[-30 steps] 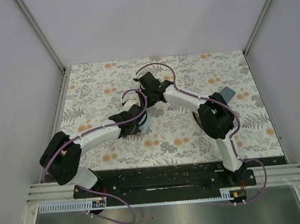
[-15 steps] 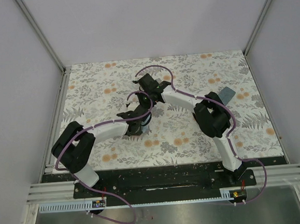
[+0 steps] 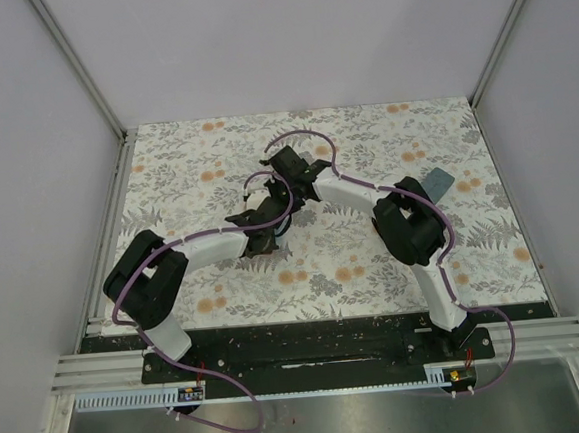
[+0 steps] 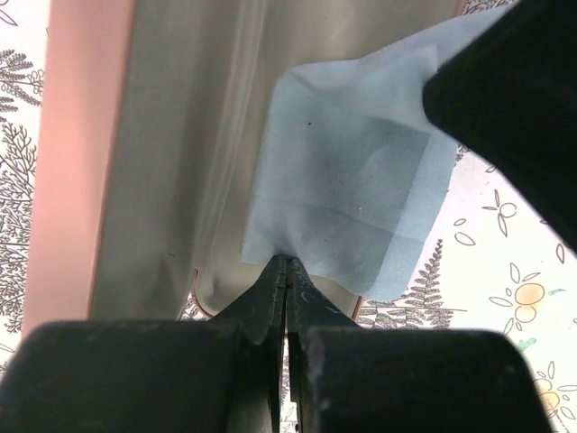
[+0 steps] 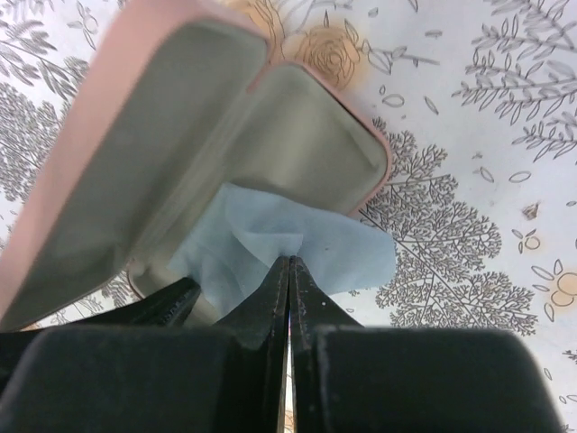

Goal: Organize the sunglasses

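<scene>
No sunglasses show in any view. An open pink case (image 4: 77, 153) with cream lining lies under both grippers at the table's middle. It also shows in the right wrist view (image 5: 180, 135). A light blue cloth (image 4: 352, 189) lies partly in the case and partly over its edge onto the table. My left gripper (image 4: 286, 263) is shut on one corner of the cloth. My right gripper (image 5: 290, 262) is shut on a fold of the same cloth (image 5: 347, 248). In the top view the left gripper (image 3: 268, 228) and the right gripper (image 3: 286, 199) meet and hide the case.
A blue-grey case (image 3: 437, 182) lies on the floral table (image 3: 186, 174) to the right, beside the right arm. White walls stand on the left, right and back.
My left arm has lowered its gripper a little, still close to the right gripper. The right gripper has shifted only slightly.
</scene>
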Motion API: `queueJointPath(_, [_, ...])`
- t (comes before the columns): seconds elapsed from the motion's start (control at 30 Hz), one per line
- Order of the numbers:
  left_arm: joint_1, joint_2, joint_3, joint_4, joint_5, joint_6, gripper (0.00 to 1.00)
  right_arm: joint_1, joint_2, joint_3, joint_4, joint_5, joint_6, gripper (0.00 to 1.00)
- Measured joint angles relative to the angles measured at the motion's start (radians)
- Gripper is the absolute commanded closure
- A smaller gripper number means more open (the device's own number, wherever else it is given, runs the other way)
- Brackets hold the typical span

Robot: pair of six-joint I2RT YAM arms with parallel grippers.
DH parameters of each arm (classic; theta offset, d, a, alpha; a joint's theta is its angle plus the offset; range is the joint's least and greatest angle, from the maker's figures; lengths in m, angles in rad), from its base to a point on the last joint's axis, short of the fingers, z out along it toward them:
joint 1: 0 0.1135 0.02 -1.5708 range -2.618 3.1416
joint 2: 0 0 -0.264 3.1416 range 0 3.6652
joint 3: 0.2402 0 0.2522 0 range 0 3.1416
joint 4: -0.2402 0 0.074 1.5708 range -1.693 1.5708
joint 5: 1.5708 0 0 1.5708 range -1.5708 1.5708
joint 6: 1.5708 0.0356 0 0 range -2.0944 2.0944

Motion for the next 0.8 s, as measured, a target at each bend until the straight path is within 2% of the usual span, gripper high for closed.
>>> queueJointPath(0.33, [0.003,-0.019,-0.012,-0.012,-0.013,0.006,1.00,-0.002,-0.008,-0.018,0.006,-0.016,0.004,1.00])
queueJointPath(0.5, [-0.008,-0.105,-0.030,-0.070,-0.023,0.010,1.00,-0.004,-0.055,-0.018,-0.007,-0.018,0.011,1.00])
queueJointPath(0.8, [-0.020,-0.324,-0.059,-0.076,0.001,0.040,0.75,-0.041,-0.262,-0.080,-0.051,0.000,0.056,1.00])
